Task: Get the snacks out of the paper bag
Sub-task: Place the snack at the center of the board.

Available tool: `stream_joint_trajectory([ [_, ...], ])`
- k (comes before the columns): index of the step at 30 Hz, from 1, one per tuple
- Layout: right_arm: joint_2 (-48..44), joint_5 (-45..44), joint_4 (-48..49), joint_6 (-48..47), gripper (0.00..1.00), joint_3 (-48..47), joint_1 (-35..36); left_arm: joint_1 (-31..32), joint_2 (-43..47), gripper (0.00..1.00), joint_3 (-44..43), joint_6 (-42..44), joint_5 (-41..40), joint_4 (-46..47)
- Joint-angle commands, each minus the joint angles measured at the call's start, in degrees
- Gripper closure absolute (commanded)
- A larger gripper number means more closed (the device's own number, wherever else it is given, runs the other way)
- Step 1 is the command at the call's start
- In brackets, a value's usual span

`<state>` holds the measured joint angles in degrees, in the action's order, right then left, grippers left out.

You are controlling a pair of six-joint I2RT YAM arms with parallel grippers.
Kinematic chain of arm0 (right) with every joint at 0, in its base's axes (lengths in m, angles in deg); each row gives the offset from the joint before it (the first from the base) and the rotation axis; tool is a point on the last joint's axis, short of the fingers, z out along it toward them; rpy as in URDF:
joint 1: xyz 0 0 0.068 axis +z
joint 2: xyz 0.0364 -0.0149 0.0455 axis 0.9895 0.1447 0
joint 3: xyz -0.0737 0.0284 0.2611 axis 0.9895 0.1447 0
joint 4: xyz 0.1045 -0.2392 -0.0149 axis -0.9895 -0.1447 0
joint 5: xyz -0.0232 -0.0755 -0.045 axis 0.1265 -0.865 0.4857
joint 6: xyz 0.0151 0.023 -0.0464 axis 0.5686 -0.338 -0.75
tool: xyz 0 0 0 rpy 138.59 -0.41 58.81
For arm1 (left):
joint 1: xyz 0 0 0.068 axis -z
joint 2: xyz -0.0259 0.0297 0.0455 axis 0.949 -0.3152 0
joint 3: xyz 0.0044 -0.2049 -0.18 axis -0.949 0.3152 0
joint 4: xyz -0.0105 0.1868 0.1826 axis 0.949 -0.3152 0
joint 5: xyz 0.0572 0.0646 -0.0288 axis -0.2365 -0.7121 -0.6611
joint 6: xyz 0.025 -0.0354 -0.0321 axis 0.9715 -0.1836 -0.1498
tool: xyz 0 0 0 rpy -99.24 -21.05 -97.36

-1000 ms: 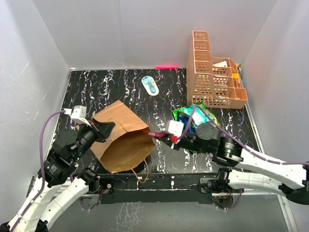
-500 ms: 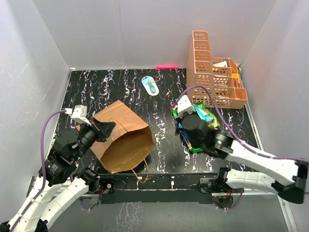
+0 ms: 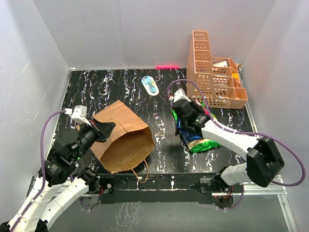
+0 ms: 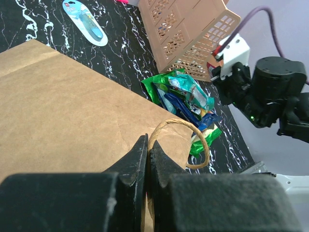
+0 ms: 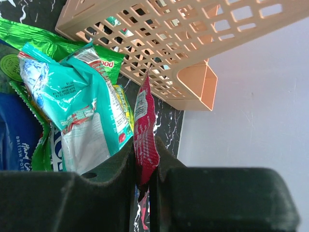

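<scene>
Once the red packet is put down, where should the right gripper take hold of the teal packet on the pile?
Probably its crumpled end, coming down from above. The teal packet lies topmost on the green packet and blue packet, and that end looks raised and free, so it can be pinched without snagging the others.

left jaws: pinched on paper bag (image 4: 72, 106) handle | snacks (image 4: 186, 96): piled beside orange basket (image 4: 188, 34)

The left arm (image 3: 58, 166) is folded at the near left, and the left gripper (image 4: 148, 145) is pinched fully together on the handle of the paper bag (image 4: 63, 106). The right arm (image 3: 227, 137) is stretched forward and leftward, and the right gripper (image 5: 143, 154) is clamped on a red snack packet (image 5: 142, 113).
</scene>
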<state>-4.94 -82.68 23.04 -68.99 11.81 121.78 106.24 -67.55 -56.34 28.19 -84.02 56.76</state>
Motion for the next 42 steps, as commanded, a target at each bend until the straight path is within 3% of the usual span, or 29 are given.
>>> stream_joint_trajectory([
  [1,3.3,-1.6,5.7,-2.6,0.92,0.8,-1.3,-0.1,0.2,1.00,-1.5,1.0,-0.2,0.4],
  [12,8.6,0.9,4.6,0.7,0.90,2.1,-1.4,0.0,0.3,1.00,-1.9,1.9,-0.6,-0.2],
  [23,9.7,9.2,-4.2,10.9,0.75,0.7,-0.9,-0.1,0.1,1.00,-1.5,1.9,-0.6,0.0],
  [33,6.2,16.3,-3.3,13.8,0.58,2.6,-0.6,-0.1,0.2,1.00,-1.4,1.3,-0.1,0.2],
  [42,2.0,15.7,-3.8,14.5,0.36,2.7,-0.7,-0.1,0.4,1.00,-1.4,1.2,0.1,-0.2],
])
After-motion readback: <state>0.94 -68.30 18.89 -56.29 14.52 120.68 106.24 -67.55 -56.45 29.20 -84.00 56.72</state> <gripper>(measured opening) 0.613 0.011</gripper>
